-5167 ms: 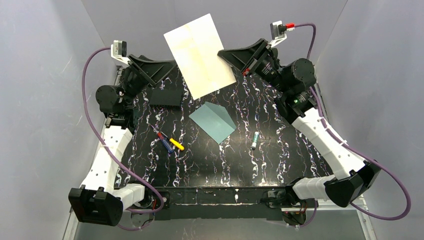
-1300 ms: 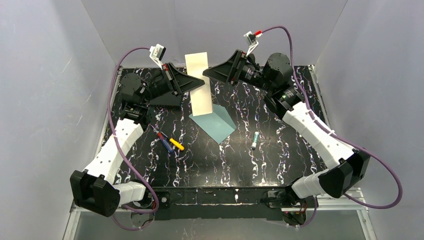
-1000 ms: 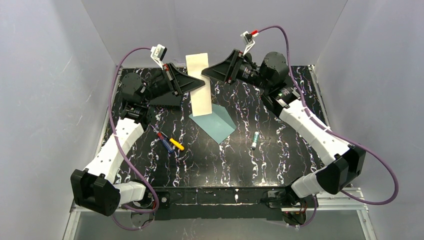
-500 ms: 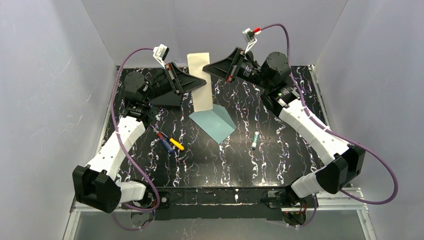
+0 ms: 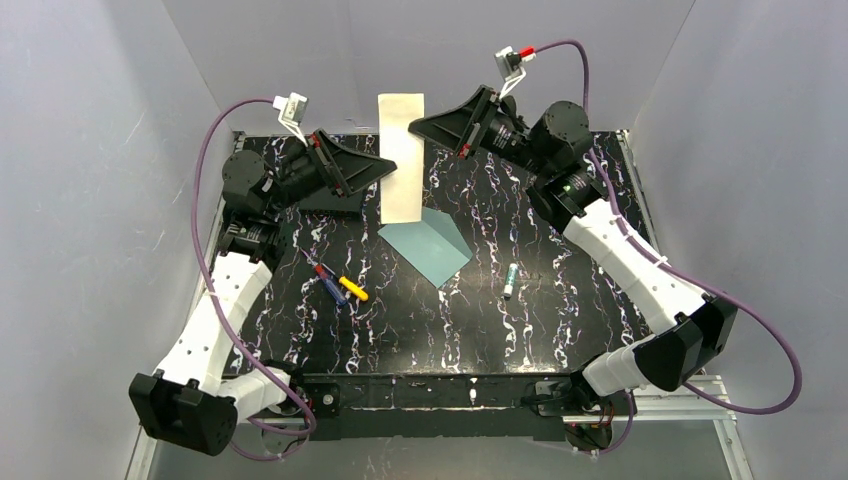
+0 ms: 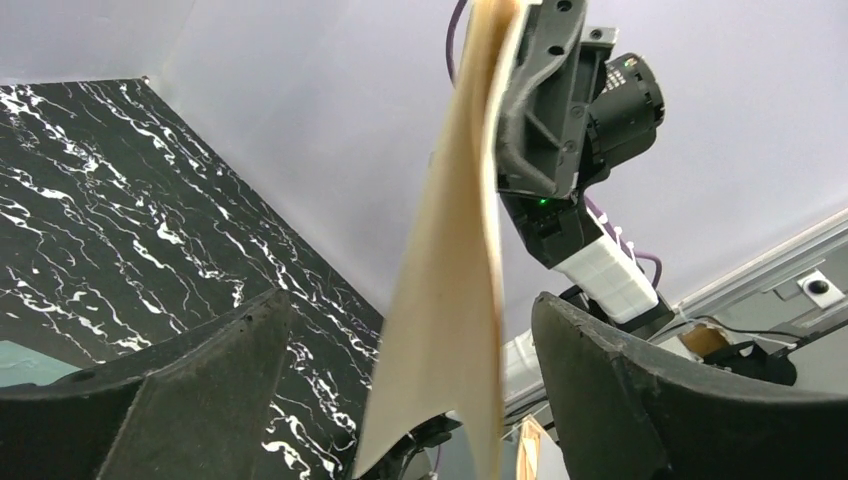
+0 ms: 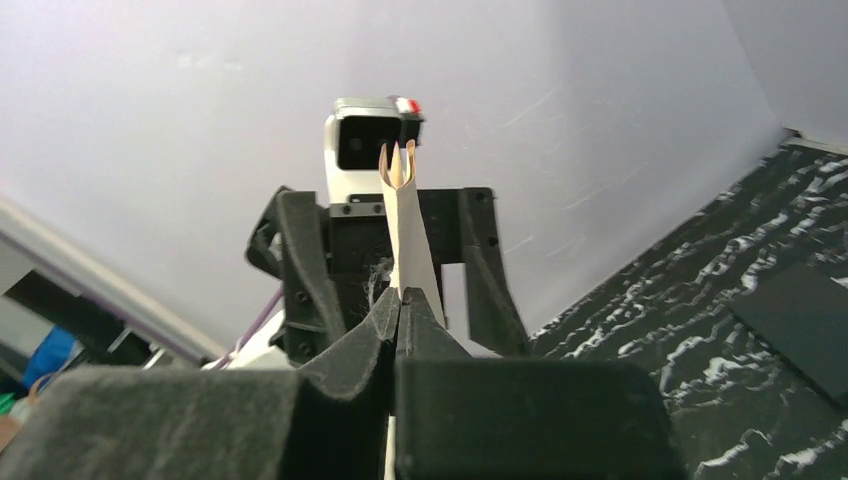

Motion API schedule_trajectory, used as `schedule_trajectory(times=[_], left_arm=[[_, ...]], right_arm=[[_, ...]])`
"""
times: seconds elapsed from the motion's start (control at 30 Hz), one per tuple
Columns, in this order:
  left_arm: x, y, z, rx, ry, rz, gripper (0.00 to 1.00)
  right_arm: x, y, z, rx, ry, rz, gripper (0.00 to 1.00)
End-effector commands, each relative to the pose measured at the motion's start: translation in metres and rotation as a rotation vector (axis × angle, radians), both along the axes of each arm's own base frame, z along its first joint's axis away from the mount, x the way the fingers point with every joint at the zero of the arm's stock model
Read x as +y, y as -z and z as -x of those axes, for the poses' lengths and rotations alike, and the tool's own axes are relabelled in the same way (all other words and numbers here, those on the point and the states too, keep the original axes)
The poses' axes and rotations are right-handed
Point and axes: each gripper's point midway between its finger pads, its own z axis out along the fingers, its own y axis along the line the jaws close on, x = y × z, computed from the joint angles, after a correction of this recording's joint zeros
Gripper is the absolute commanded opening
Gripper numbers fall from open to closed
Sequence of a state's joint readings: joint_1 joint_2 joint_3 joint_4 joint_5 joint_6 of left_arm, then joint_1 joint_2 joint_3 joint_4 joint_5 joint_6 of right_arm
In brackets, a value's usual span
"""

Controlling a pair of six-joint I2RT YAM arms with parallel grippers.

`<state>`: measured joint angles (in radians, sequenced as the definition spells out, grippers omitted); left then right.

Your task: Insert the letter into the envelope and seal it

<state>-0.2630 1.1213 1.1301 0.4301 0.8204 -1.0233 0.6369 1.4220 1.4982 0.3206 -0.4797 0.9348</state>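
The letter (image 5: 401, 150) is a folded cream strip that hangs upright over the back of the table. Its lower edge is near the far corner of the teal envelope (image 5: 432, 250), which lies flat mid-table. My right gripper (image 5: 413, 124) is shut on the letter's upper right edge; the right wrist view shows the closed jaws (image 7: 400, 297) pinching the paper (image 7: 405, 235). My left gripper (image 5: 388, 170) is at the letter's left edge, open. In the left wrist view the letter (image 6: 450, 250) hangs between its wide-apart jaws (image 6: 410, 300) without touching them.
A red-and-blue screwdriver (image 5: 326, 280) and a yellow screwdriver (image 5: 353, 289) lie left of the envelope. A green-capped marker (image 5: 510, 281) lies to its right. A flat black block (image 5: 330, 198) sits under the left gripper. Grey walls close in the back and sides.
The wide flat sheet from five seconds ago is now a narrow folded strip. In the last second the left arm drew back to the left, and the right gripper lifted the letter slightly.
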Motion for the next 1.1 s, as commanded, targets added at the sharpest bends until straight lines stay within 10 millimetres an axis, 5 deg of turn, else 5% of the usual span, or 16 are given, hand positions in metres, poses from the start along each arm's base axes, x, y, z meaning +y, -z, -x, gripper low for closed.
schedule_trajectory(times=[0.0,0.23,0.37,0.67,0.83,0.9,0.97,1.07], left_arm=[[0.004,-0.008,0.008,-0.089,-0.017,-0.049,0.90],[0.001,-0.018,0.019,-0.120,0.055,-0.059,0.89],[-0.001,-0.025,0.026,-0.097,0.094,-0.046,0.66],[-0.002,-0.034,0.035,-0.074,0.136,-0.008,0.40],[-0.002,-0.032,0.037,-0.070,0.144,-0.008,0.10],[-0.002,-0.031,0.034,-0.063,0.132,-0.005,0.00],[-0.002,-0.031,0.031,-0.053,0.122,0.001,0.00],[0.000,-0.032,0.023,-0.036,0.086,0.017,0.00]], right_arm=[[-0.006,-0.050,0.040,-0.131,-0.142,-0.101,0.01],[-0.005,-0.047,0.046,-0.092,-0.192,-0.113,0.01],[-0.003,-0.043,0.044,-0.066,-0.197,-0.120,0.01],[0.008,-0.023,0.034,-0.018,-0.206,-0.097,0.01],[0.010,-0.014,0.028,0.003,-0.181,-0.073,0.02],[0.010,-0.009,0.028,0.004,-0.172,-0.059,0.16],[0.009,-0.003,0.029,0.001,-0.169,-0.041,0.32],[0.009,0.011,0.035,-0.006,-0.194,-0.003,0.45]])
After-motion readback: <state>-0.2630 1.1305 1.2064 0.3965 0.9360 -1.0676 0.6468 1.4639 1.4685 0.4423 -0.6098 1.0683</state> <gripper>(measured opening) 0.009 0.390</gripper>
